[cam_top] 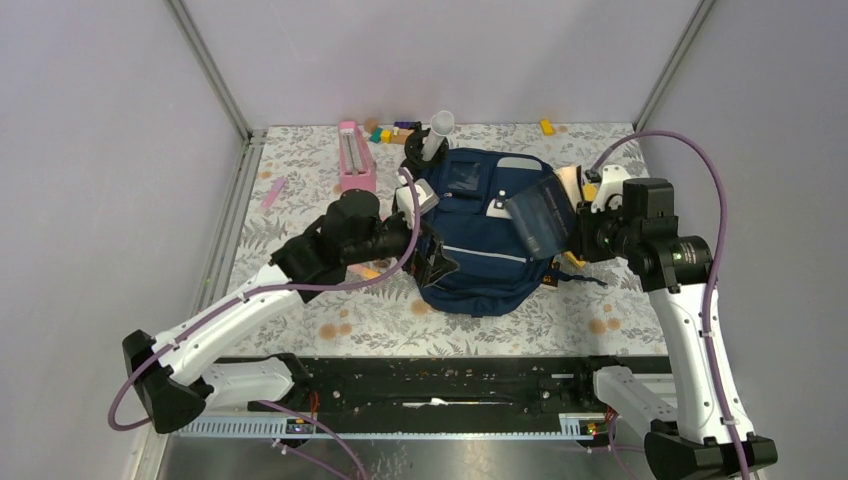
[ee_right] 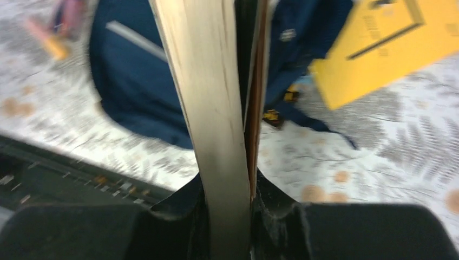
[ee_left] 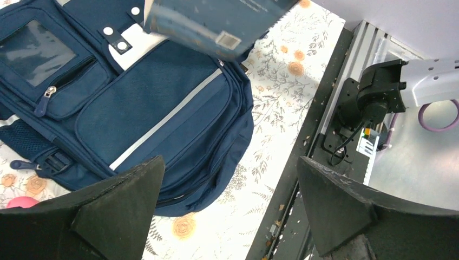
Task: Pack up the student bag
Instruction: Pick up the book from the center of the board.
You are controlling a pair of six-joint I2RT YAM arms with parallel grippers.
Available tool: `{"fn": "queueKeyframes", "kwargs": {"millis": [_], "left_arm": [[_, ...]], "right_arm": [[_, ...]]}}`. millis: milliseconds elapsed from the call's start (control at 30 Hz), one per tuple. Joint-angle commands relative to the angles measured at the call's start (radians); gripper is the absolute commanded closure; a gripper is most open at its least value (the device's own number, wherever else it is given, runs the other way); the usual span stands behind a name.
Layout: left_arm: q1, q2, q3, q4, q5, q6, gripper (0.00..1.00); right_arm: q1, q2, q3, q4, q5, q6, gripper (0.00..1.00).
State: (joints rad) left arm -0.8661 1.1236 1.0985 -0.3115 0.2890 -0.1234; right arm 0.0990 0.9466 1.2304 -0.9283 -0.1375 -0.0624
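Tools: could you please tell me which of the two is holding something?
The right tool, which is shut on a dark-covered book held over the backpack. The left tool stands wide open and empty.

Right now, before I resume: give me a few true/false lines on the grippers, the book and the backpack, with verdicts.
1. The right gripper is clamped on a book. True.
2. The left gripper is shut on a strap of the backpack. False: its jaws stand wide open and hold nothing.
3. The book is already inside the backpack. False: it is held in the air over the backpack's front, fully outside it.
4. A pink box lies on the table, off the backpack's far left corner. True.
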Motion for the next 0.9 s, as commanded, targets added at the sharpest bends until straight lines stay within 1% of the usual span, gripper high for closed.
{"fn": "queueKeyframes", "kwargs": {"millis": [0, 100, 200, 300, 433, 500, 667, 800, 867], "left_arm": [[0.041, -0.026, 0.063, -0.046, 0.132, 0.093, 0.01], [0.068, -0.023, 0.087, -0.037, 0.172, 0.116, 0.01], [0.09, 0.007, 0.112, -0.032, 0.267, 0.138, 0.01], [0.095, 0.035, 0.142, -0.032, 0.348, 0.15, 0.01], [0.099, 0.044, 0.173, -0.075, 0.322, 0.203, 0.01], [0.106, 0.038, 0.173, -0.097, 0.331, 0.223, 0.01], [0.123, 0.023, 0.157, -0.144, 0.464, 0.252, 0.01], [0.126, 0.01, 0.131, -0.148, 0.558, 0.243, 0.01], [0.127, 0.011, 0.129, -0.181, 0.542, 0.264, 0.01]], "right_arm": [[0.051, -0.025, 0.138, -0.007, -0.376, 0.054, 1.0], [0.109, -0.015, 0.155, -0.031, -0.471, 0.049, 1.0], [0.151, -0.012, 0.163, -0.027, -0.596, 0.053, 1.0], [0.21, 0.014, 0.193, -0.063, -0.673, 0.033, 1.0], [0.323, 0.055, 0.223, -0.11, -0.674, -0.005, 1.0], [0.369, 0.075, 0.24, -0.13, -0.685, -0.028, 1.0], [0.458, 0.125, 0.297, -0.189, -0.744, -0.083, 1.0], [0.549, 0.173, 0.348, -0.271, -0.7, -0.129, 1.0], [0.587, 0.189, 0.361, -0.289, -0.706, -0.145, 1.0]]}}
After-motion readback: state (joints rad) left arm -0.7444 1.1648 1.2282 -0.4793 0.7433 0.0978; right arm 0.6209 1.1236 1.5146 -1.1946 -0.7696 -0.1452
